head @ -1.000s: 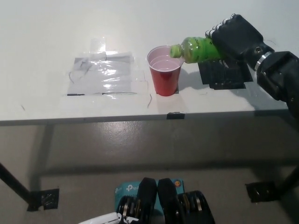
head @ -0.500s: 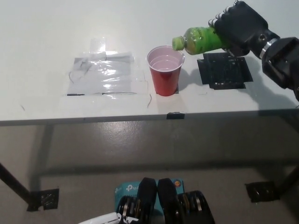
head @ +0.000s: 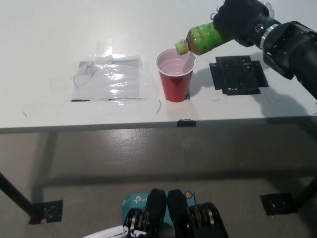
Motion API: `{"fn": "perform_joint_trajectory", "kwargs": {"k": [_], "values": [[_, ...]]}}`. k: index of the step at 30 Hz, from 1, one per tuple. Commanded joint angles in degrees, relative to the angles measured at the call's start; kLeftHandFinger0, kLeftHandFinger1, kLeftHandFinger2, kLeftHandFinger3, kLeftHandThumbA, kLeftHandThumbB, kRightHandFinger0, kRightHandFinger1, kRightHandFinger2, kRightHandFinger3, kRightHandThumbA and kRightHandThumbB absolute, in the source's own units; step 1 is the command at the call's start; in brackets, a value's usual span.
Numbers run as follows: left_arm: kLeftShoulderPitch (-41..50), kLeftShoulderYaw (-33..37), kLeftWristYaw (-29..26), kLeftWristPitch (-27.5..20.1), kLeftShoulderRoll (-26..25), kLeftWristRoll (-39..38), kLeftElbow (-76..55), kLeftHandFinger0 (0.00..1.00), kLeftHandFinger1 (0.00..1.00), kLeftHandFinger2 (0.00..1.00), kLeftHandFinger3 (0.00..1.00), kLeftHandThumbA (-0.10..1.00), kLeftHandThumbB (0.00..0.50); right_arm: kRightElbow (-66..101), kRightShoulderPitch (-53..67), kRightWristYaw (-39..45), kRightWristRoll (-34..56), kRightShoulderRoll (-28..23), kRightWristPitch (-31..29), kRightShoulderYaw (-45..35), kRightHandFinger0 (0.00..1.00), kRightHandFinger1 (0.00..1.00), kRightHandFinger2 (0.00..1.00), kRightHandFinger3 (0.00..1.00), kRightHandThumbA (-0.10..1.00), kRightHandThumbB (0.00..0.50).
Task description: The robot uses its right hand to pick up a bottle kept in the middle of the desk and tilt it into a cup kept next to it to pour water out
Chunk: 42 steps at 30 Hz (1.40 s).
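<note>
- The black right hand (head: 241, 20) is wrapped around the body of the green bottle (head: 202, 39), holding it above the far right part of the bench (head: 44, 49).
- Compared with a second ago, the hand has risen and drawn toward the far side, and the bottle has gone from lying near level at the rim to slanting mouth-down.
- The bottle's yellow-green capped end (head: 182, 47) now hangs over the far right edge of the red cup (head: 175, 74), just above the rim and seemingly not touching it.
- The cup stands upright near the middle of the bench, unmoved across the frames, with a pale surface showing inside; no stream is visible, and whether the cap is on I cannot tell for sure.
- The black square mat (head: 237, 74) to the right of the cup, half covered by the hand earlier, is now fully exposed.
- This reads as the pouring tilt itself, so the task looks well along; what seems left is levelling the bottle and setting it down.
- Clear taped film (head: 110, 77) lies flat to the left of the cup.
- The left hand is out of view; whether it is spread or closed cannot be told.
</note>
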<state>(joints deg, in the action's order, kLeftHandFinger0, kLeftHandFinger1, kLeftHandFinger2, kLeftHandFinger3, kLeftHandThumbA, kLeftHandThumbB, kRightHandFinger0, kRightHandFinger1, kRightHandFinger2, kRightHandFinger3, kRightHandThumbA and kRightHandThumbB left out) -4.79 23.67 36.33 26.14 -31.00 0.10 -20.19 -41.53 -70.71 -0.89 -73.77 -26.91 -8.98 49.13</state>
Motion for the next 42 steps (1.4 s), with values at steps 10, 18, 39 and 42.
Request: {"fn": "perform_joint_trajectory", "kwargs": {"k": [10, 18, 39, 42], "values": [[-0.1, -0.9, 0.2, 0.8, -1.0, 0.0, -2.0, 1.00, 1.00, 1.00, 1.00, 0.48, 0.500, 1.6, -4.6, 1.5, -4.7, -0.7, 2.4, -0.6, 0.00, 0.00, 0.13, 0.00, 0.14, 0.079], [0.0, -0.9, 0.2, 0.8, -1.1, 0.0, -2.0, 1.00, 1.00, 1.00, 1.00, 0.52, 0.500, 2.7, -1.0, -0.1, 4.0, -0.1, 1.6, -9.2, 0.00, 0.01, 0.19, 0.02, -0.10, 0.013], [0.7, -1.1, 0.3, 0.3, -0.7, -0.7, -1.8, 1.00, 1.00, 1.00, 1.00, 0.49, 0.500, 6.5, 13.0, 7.3, 34.3, 13.1, 11.9, -44.7, 0.00, 0.00, 0.20, 0.24, -0.10, 0.000], [0.7, -1.3, 0.1, 0.3, -0.6, -0.7, -1.8, 1.00, 1.00, 1.00, 1.00, 0.49, 0.500, 5.0, 14.4, 3.0, 41.6, 16.4, 7.8, -51.0, 0.00, 0.00, 0.10, 0.17, -0.10, 0.000]]}}
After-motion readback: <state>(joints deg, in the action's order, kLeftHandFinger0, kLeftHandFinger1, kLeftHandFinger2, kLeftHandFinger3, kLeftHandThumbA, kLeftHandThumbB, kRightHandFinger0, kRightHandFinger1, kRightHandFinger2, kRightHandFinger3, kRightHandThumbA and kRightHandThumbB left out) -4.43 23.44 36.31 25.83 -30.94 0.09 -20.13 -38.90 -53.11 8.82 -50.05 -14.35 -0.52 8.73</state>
